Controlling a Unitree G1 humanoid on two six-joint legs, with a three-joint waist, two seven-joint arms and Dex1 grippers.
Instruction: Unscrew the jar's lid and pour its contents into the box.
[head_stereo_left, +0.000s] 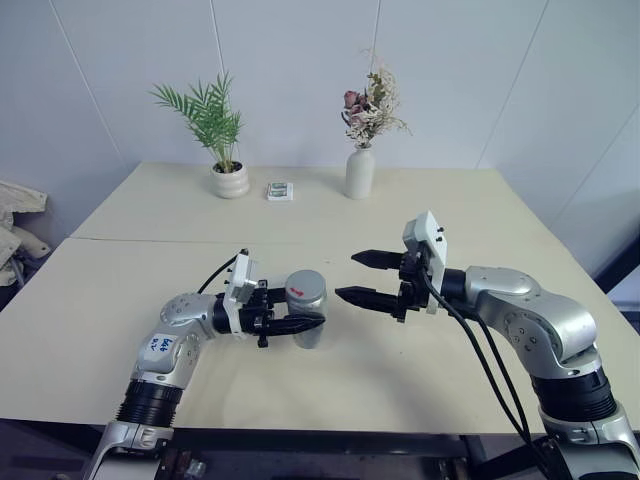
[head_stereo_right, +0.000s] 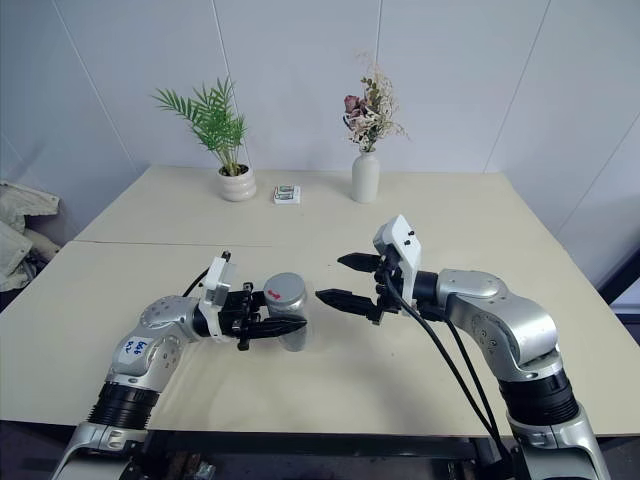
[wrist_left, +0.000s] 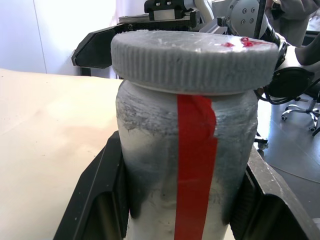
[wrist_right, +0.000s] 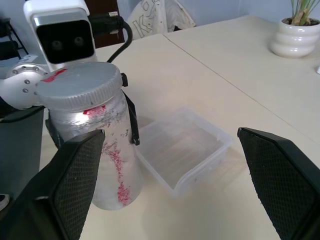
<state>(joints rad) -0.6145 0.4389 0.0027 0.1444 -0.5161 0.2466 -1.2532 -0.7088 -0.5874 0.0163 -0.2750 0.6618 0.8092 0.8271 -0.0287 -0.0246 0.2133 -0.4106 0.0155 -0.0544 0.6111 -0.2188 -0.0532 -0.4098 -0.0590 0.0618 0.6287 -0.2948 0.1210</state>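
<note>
Jar (head_stereo_left: 307, 308) stands upright in the left claw (head_stereo_left: 296, 327), whose two black fingers are clamped on its frosted body below the lid (wrist_left: 194, 60); the grey ribbed lid sits screwed on top, with red marks on it and a red strip down the jar's side. Just right of the jar, across a small gap, the right claw (head_stereo_left: 356, 277) points level at it with fingers spread wide apart, holding nothing. In the right wrist view the clear box (wrist_right: 183, 148) lies on the surface just beside the jar. Farther back, well apart, stand a potted plant (head_stereo_left: 229, 178), a small patterned item (head_stereo_left: 280, 191) and a white vase (head_stereo_left: 360, 172). The surface (head_stereo_left: 120, 290) around the arms lies open toward its near edge.
</note>
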